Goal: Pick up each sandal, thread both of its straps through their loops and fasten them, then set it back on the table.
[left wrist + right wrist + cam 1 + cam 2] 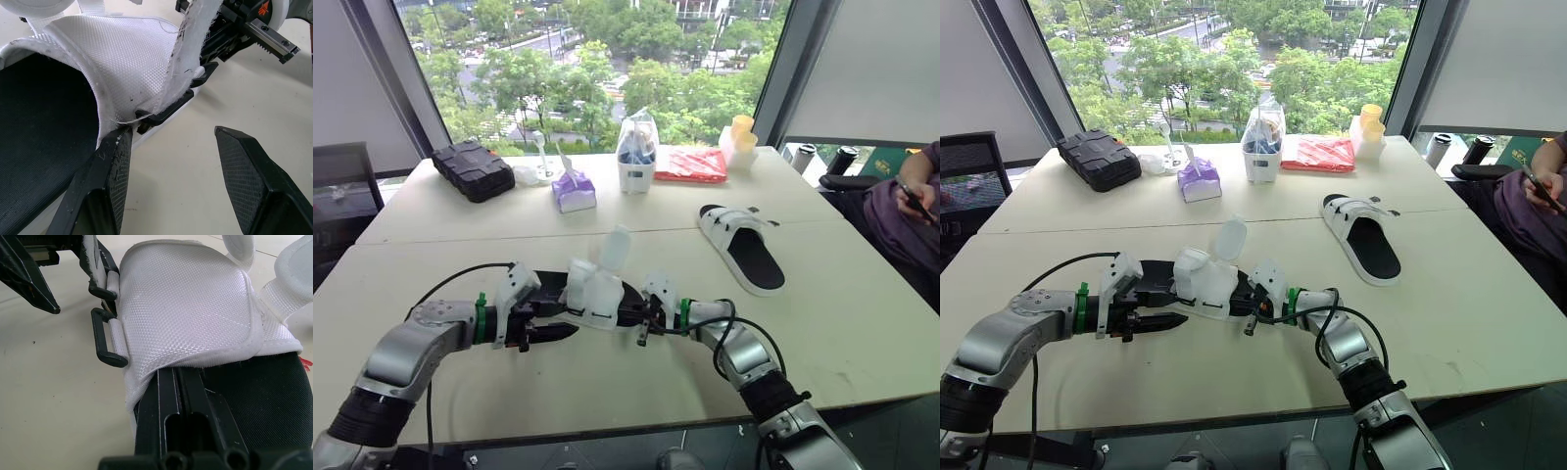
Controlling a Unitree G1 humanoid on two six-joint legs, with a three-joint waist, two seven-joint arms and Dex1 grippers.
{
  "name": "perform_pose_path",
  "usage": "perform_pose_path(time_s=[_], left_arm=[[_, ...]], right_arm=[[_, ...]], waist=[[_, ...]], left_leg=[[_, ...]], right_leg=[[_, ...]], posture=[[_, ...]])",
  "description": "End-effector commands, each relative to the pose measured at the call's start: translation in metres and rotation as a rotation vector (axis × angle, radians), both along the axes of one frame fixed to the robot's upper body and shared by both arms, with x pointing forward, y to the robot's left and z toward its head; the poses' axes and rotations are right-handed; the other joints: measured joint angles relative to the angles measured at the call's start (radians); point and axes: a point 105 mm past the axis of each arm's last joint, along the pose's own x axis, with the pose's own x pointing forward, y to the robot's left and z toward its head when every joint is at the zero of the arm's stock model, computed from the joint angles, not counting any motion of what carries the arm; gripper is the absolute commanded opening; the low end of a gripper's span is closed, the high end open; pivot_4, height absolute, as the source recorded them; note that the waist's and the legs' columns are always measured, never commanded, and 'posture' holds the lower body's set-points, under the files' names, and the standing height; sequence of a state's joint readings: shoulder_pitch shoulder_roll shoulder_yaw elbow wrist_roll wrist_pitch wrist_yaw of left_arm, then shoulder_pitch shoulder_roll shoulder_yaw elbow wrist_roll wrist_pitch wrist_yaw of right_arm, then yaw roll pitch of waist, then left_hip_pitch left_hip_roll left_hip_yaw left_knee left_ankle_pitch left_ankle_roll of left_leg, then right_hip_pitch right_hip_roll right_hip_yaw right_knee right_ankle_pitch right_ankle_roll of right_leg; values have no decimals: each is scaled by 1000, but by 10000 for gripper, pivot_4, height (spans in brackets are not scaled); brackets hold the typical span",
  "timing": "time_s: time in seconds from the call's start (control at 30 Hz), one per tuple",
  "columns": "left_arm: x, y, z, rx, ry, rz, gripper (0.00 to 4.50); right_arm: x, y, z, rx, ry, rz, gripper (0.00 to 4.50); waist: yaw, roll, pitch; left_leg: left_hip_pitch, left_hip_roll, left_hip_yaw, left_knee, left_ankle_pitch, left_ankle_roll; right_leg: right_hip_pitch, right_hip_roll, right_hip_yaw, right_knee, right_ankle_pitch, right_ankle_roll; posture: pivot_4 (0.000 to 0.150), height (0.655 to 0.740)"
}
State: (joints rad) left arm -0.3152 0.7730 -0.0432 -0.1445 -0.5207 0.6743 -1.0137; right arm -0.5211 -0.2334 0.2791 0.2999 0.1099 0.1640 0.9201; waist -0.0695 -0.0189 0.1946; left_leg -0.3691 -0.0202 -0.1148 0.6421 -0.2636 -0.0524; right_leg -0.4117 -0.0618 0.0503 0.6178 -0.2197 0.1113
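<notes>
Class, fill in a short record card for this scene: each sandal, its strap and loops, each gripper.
Near sandal: between both grippers, at the table's front
Straps: one through its loop, end standing up; the other unthreaded
Loops: one threaded, one empty
Far sandal: lying flat, untouched
Left gripper: open, touching near sandal's edge
Right gripper: at its other end

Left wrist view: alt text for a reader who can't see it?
The left gripper, its two black fingers spread open, sits beside a white mesh sandal; one finger touches the sole's edge by a black strap loop. A strap's end rises through the loop.
</notes>
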Motion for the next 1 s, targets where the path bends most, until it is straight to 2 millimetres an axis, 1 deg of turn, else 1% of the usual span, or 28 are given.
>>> perform_pose_path(time_s=[0.03, 0.13, 0.23, 0.27, 0.4, 0.53, 0.67, 0.77, 0.87, 1.0], left_arm=[[-3, -7, 11, -25, -37, -29, 27327], [-2, -6, 7, -16, -30, -24, 19132], [-1, -4, 4, -6, -23, -17, 4193], [0, -3, 3, 1, -20, -14, 480], [1, -3, 2, -11, 2, -5, 480], [-4, -3, 2, -21, 23, -21, 480], [-22, 2, -5, 3, 109, -79, 480], [-38, 11, -13, 44, 176, -118, 480], [-43, 22, -17, 76, 203, -117, 480], [-50, 32, -16, 89, 238, -129, 480]], right_arm=[[-8, 8, -13, -29, 40, 36, 0], [-8, 8, -12, -28, 40, 36, 0], [-8, 9, -13, -27, 40, 35, 0], [-8, 9, -13, -27, 40, 35, 0], [-8, 9, -13, -26, 40, 33, 0], [-9, 9, -13, -26, 39, 32, 0], [-8, 9, -13, -28, 38, 30, 0], [-8, 8, -14, -28, 37, 31, 0], [-8, 9, -14, -30, 38, 34, 0], [-8, 8, -15, -33, 38, 35, 0]], waist=[[0, 0, 0], [0, 0, 0], [0, 0, 0], [1, 0, 0], [0, 0, 0], [0, 0, 0], [-3, 0, 0], [-4, 0, 0], [-1, 0, 0], [-3, 0, 0]], left_leg=[[0, 0, 0, 0, 0, 0], [0, 0, 0, 0, 0, 0], [0, 0, 0, 0, 0, 0], [0, 0, 0, 0, 0, 0], [0, 0, 0, 0, 0, 0], [0, 0, 0, 0, 0, 0], [0, 0, 0, 0, 0, 0], [0, 0, 1, -4, 0, 0], [1, 1, 1, -8, 0, 0], [2, 1, 1, -10, 0, 0]], right_leg=[[0, 0, 0, 0, 0, 0], [0, 0, 0, 0, 0, 0], [0, 0, 0, 0, 0, 0], [0, 0, 0, -1, 0, 0], [0, 0, 0, -1, 0, 0], [0, 0, 0, -1, 0, 0], [0, 0, 0, -1, -1, 1], [-2, 0, 1, -1, -1, 1], [-3, 0, 0, -1, -1, -2], [-3, 1, 0, -1, -3, -4]], posture=[[1500, 7400], [1500, 7400], [1500, 7400], [1500, 7400], [1500, 7400], [1500, 7400], [1500, 7400], [1500, 7400], [1500, 7400], [1500, 7400]])
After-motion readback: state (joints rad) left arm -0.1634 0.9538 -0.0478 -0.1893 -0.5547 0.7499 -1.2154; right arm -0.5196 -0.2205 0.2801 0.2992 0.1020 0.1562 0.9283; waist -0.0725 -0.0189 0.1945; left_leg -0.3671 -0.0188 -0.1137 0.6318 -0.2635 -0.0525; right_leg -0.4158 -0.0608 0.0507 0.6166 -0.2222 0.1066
